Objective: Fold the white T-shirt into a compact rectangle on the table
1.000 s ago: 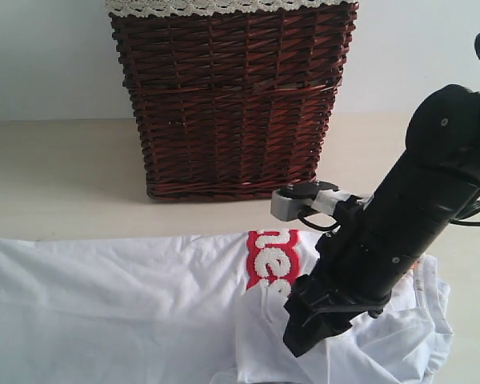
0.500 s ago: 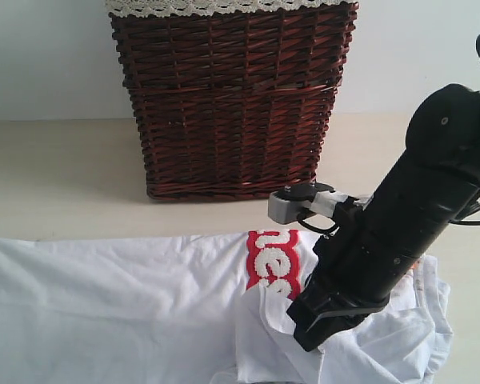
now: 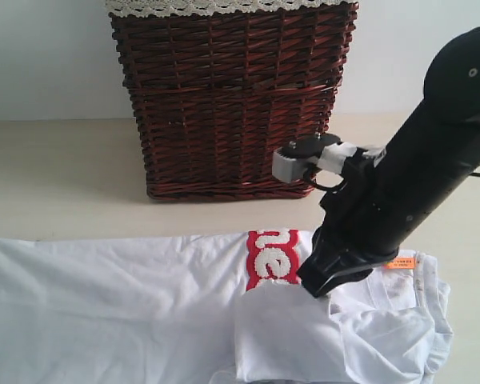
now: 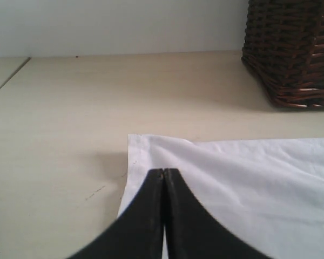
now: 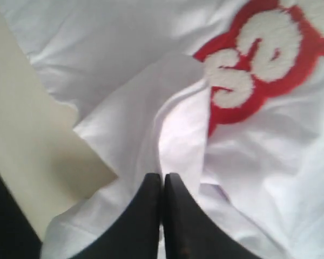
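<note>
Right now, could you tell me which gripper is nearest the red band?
The right gripper: its shut fingers pinch a fold of the white T-shirt beside the red band; the left gripper sits at a plain corner.

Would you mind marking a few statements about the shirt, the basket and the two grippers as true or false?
1. The basket stands on the table, apart from the shirt. True.
2. The right gripper has its jaws wide open. False: they are shut, pinching a fold of the shirt.
3. The shirt carries a red band with white letters. True.
4. The shirt lies inside the basket. False: it is spread on the table in front of the basket.
5. The left gripper is shut, over a corner of the shirt. True.
</note>
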